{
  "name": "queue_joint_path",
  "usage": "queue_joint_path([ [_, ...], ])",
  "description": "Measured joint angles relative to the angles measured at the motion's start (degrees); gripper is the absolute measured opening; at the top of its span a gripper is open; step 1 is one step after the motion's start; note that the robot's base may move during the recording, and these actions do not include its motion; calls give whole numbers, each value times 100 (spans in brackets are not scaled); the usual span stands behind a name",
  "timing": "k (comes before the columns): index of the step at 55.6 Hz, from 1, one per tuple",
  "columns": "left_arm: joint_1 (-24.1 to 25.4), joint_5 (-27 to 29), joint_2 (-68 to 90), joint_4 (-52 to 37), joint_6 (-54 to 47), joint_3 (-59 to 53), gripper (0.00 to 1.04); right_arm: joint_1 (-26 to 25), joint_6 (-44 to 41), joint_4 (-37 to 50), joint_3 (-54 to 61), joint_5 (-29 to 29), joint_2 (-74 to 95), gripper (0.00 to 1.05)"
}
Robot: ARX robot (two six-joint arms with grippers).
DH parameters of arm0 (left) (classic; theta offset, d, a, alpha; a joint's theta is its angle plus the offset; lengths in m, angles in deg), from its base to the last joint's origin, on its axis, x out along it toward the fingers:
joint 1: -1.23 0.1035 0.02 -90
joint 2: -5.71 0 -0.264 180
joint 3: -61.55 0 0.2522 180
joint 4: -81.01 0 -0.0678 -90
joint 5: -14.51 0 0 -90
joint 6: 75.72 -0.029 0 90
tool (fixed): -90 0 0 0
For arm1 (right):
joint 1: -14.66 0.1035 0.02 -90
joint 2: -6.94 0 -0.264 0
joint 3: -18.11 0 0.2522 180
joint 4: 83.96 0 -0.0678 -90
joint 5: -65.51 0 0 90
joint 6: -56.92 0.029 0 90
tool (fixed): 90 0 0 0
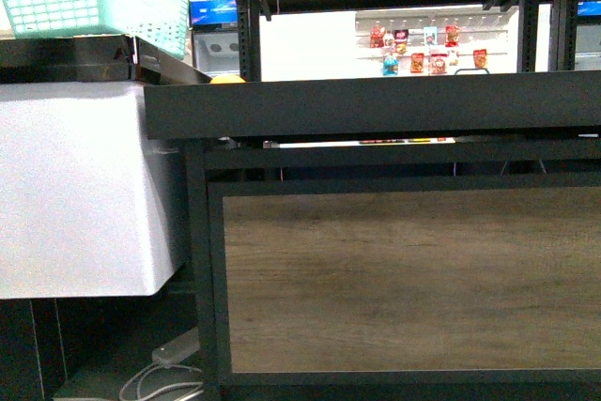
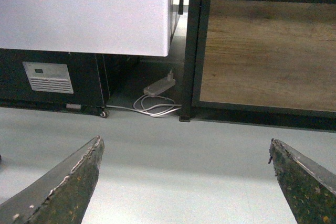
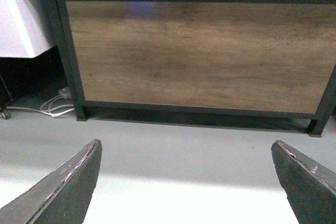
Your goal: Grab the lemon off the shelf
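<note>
The left gripper point(image 2: 185, 141) hangs low with its jaws wide apart and nothing between them. It looks over the grey floor point(image 2: 157, 171) toward a white cable point(image 2: 155, 106) that lies in the gap between a white cabinet point(image 1: 75, 185) and the shelf point(image 1: 376, 105). The right gripper point(image 3: 186, 143) is low too, its jaws equally wide and empty, and it faces the wood-grain panel point(image 3: 194, 51) of the shelf.

The front view shows neither arm. In it the tray rim of the shelf runs across above the panel. At the left end of the rim, just above it, shows a thin yellow-orange sliver. This may be the lemon point(image 1: 226, 80), but so little of it shows that I cannot be sure, and its long axis cannot be told.

So, in my judgement, the fruit lies well above and beyond both jaws, toward the left side. The left arm seems the nearer one, and it must rise over the rim first.
</note>
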Motion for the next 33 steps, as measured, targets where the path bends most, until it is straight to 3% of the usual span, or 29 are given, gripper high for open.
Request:
queue_joint_path([
  [33, 0, 0, 0, 0, 0, 0, 97, 0, -2, 0, 0, 0, 0, 97],
])
